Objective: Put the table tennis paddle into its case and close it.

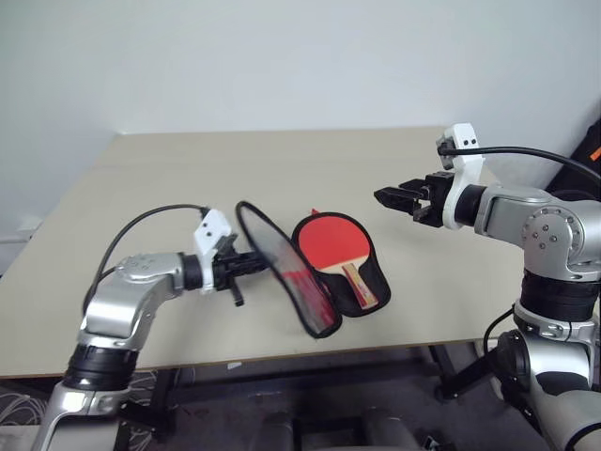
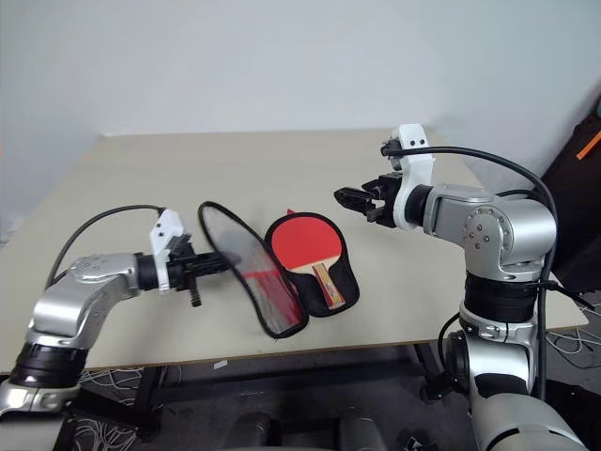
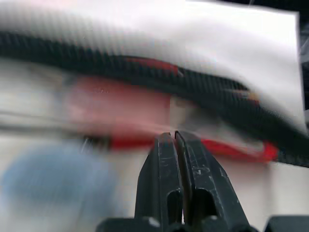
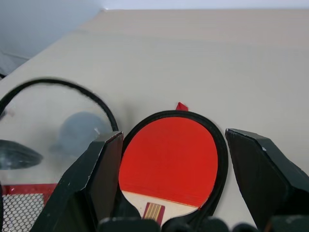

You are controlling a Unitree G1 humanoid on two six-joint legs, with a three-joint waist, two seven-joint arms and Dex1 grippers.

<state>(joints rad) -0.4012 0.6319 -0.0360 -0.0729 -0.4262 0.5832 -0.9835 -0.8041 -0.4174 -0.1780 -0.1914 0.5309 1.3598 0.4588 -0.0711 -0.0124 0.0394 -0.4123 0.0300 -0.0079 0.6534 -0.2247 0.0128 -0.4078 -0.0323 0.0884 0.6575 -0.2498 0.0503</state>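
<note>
Above the table tennis paddle (image 1: 335, 246), right end effector (image 1: 388, 198) hovers, fingers apart.

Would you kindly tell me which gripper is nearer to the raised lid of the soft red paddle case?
The left. The left gripper, shut, is right at the raised lid of the red case, pressing against or pinching it. The right gripper is open, hovering apart above the table.
</note>
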